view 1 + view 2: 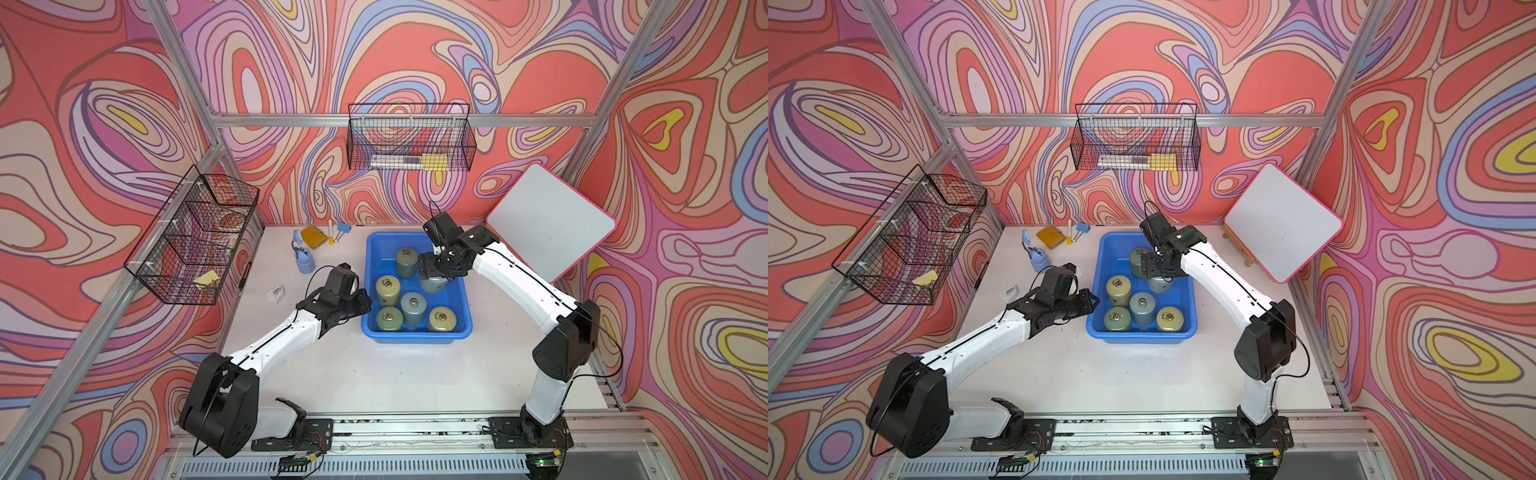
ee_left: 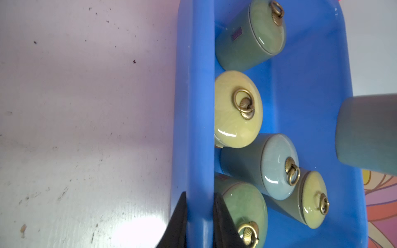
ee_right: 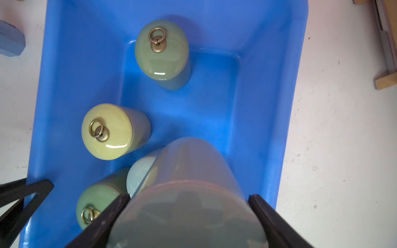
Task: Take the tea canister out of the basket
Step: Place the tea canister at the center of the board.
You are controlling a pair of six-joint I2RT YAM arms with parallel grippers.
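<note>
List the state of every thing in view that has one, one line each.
left tool, shut on the basket wall
right tool, shut on the grey-blue tea canister
grey-blue tea canister, upright, gripped over the basket
basket, on the table, one wall pinched
other five canisters, upright in the basket, lids on
whiteboard, propped tilted, blank

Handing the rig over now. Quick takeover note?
Left gripper: shut on the basket rim.
Right gripper: shut on the blue-grey tea canister, which hangs over the basket, not yet out.
Five other canisters stand inside the basket.
Done: grasp.
Left to do: lift the canister clear of the rim and set it on the table.
</note>
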